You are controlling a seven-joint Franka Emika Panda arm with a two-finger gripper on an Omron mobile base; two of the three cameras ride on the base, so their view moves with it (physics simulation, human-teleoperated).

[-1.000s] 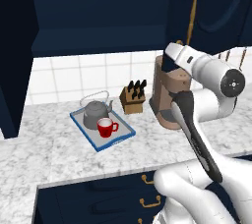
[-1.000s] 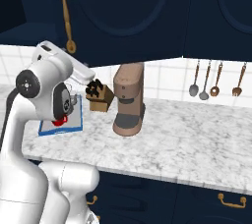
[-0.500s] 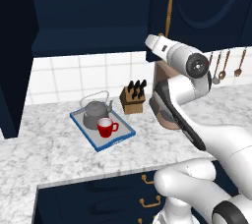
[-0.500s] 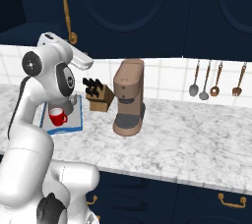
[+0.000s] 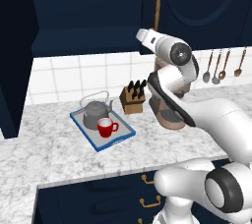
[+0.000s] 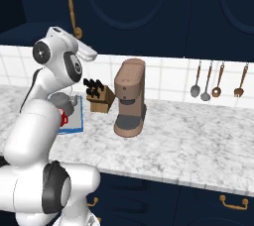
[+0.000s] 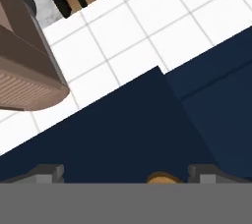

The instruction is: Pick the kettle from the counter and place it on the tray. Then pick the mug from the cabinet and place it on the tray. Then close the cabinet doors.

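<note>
The dark-grey kettle (image 5: 95, 113) and the red mug (image 5: 105, 127) both stand on the blue-rimmed tray (image 5: 121, 135) on the marbled counter (image 5: 59, 154). Above them the cabinet (image 5: 83, 12) shows its dark inside. Its left door (image 5: 15, 56) stands wide open at the frame's left. The right door (image 5: 197, 7) with its brass handle (image 5: 156, 2) hangs partly swung in. My gripper (image 5: 141, 33) is raised at that door's lower edge, just below the handle. In the hand view the gripper (image 7: 127, 174) is open and empty, close to the navy door (image 7: 123, 139) and the handle's end (image 7: 162, 178).
A tall brown coffee machine (image 5: 165, 105) and a knife block (image 5: 133, 99) stand on the counter right of the tray, under my arm. Spoons and ladles (image 5: 221, 66) hang on the tiled wall at the right. Navy drawers with brass handles (image 5: 147, 188) run below the worktop.
The right cabinet door and its brass handle have swung left, toward shut. My hand has moved up and left along with the door. The kettle, mug and tray have stayed put.
</note>
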